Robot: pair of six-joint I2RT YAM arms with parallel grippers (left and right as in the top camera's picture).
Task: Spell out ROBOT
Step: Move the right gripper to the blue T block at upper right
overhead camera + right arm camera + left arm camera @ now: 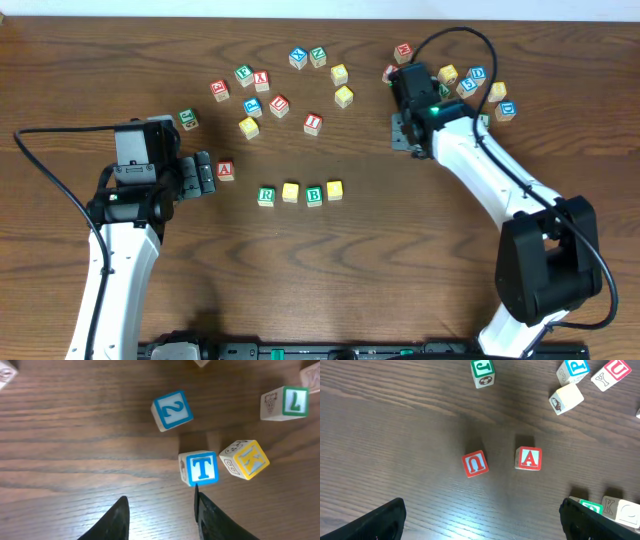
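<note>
Four cubes lie in a row at mid-table: green R (266, 196), plain yellow (290, 192), green B (314, 195), plain yellow (334, 189). The blue T cube (200, 468) rests on the wood beside a yellow K cube (245, 459). My right gripper (159, 494) is open and holds nothing; its right fingertip (196, 491) sits just under the T cube's lower edge. From overhead, the right gripper (405, 88) hangs over the back-right cluster, and I cannot pick out the T there. My left gripper (205, 175) is wide open and empty, just left of a red A cube (226, 170).
Loose cubes are scattered across the back, including red U (475, 464), a blue 2 (172, 410) and a green L (292, 402). More cubes crowd the back right (477, 73). The left gripper (485, 527) hangs over a red U cube.
</note>
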